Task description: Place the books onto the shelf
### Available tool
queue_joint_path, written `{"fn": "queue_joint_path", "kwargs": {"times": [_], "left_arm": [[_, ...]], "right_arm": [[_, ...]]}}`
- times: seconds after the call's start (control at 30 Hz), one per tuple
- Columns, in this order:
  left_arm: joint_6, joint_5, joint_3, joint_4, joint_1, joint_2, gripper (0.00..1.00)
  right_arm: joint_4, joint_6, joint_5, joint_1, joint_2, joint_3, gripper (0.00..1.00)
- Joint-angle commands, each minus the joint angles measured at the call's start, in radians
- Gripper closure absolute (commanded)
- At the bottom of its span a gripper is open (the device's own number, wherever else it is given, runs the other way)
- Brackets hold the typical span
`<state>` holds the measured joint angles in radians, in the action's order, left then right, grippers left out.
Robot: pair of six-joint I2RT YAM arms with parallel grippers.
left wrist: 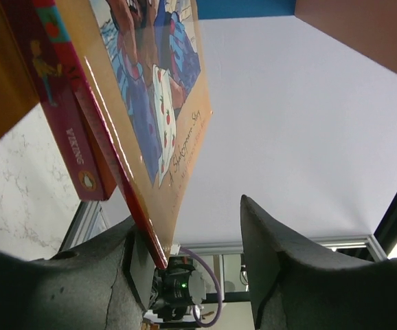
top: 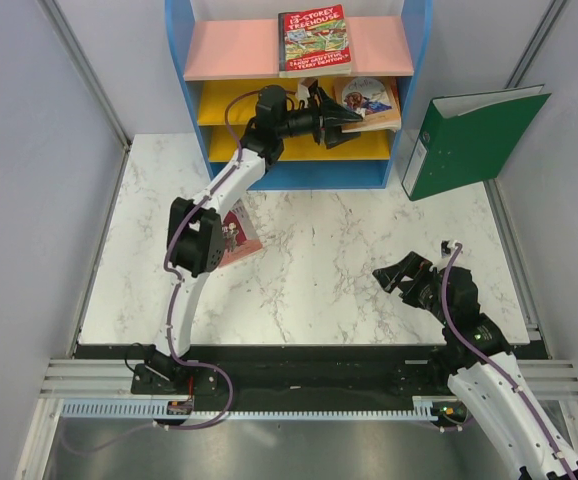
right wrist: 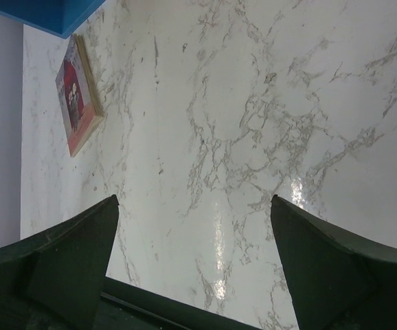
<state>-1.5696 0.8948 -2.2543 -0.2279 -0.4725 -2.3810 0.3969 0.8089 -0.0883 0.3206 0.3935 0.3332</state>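
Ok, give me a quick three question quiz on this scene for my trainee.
1. True or false: one book lies flat on the table.
2. Which board of the shelf holds the red and green book? A pink top, B upper yellow, C lower yellow.
3. Fill in: the right gripper is ____.
Key: 1 true; 2 A; 3 open.

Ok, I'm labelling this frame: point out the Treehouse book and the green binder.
Treehouse book [top: 314, 42]: top external view, centre of its cover.
green binder [top: 484, 140]: top external view, middle of its front face.
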Motion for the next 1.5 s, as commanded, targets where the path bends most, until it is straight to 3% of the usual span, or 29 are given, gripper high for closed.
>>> {"fn": "queue_joint_path", "kwargs": {"times": [0.0, 0.13, 0.27, 0.43, 0.73, 1.47], "left_arm": [[0.028, 0.046, 0.117, 0.056, 0.003, 0.095, 0.43], [0.145, 0.047, 0.154, 0.162, 0.003, 0.135, 0.43], [0.302, 0.004, 0.154, 0.391, 0.005, 0.166, 0.43], [0.405, -0.042, 0.205, 0.467, 0.005, 0.209, 0.48], [0.408, -0.135, 0.239, 0.421, 0.021, 0.237, 0.52], [0.258, -0.114, 0.312, 0.099, 0.025, 0.237, 0.54]], "right_arm": [[-0.03, 0.012, 0.01, 0.003, -0.012, -0.008, 0.02], [-0.026, 0.012, 0.01, 0.003, -0.016, -0.008, 0.02], [-0.026, 0.013, 0.01, 0.003, -0.019, -0.01, 0.02], [-0.024, 0.013, 0.01, 0.002, -0.019, -0.01, 0.02], [-0.023, 0.015, 0.012, 0.003, -0.016, -0.011, 0.02], [-0.03, 0.015, 0.012, 0.003, 0.004, -0.011, 0.02]]}}
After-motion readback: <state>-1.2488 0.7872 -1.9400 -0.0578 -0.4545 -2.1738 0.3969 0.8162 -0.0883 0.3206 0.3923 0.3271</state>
